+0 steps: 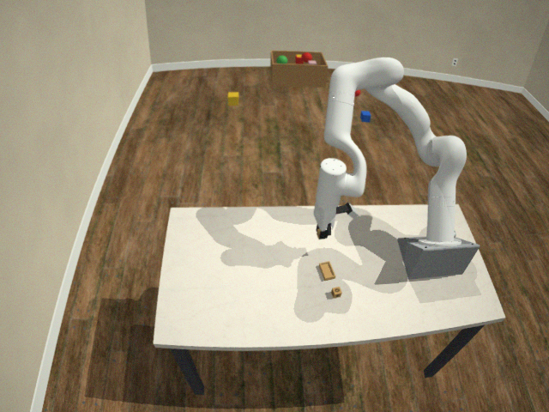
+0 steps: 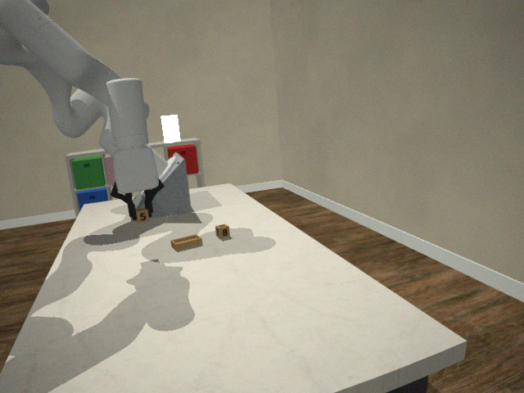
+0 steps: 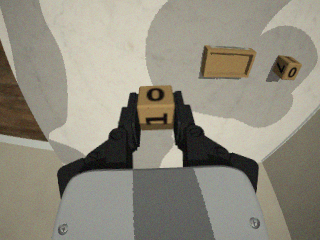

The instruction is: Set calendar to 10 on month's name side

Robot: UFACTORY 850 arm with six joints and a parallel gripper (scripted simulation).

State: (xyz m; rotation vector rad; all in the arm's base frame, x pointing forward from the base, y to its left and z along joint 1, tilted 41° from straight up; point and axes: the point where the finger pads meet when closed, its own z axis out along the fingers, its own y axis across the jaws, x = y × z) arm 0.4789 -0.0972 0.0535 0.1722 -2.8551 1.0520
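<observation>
My gripper (image 1: 323,233) (image 2: 142,214) (image 3: 156,103) is shut on a wooden cube (image 2: 142,216) (image 3: 156,107) and holds it above the table. The exterior view shows a 5 on this cube; the wrist view shows a 0 and, below it, a 1 lying sideways. The empty wooden tray (image 1: 327,270) (image 2: 187,244) (image 3: 227,66) lies flat, open side up. Its month name is not readable. The second cube (image 1: 336,291) (image 2: 222,232) (image 3: 287,68) stands on the table beyond the tray, showing an 8 in the exterior view and a 0 in the wrist view.
The arm's grey base block (image 1: 437,261) stands at the table's right side in the top view. A toy box (image 1: 298,75), a yellow block (image 1: 232,99) and a blue block (image 1: 364,116) are on the floor behind the table (image 1: 221,305).
</observation>
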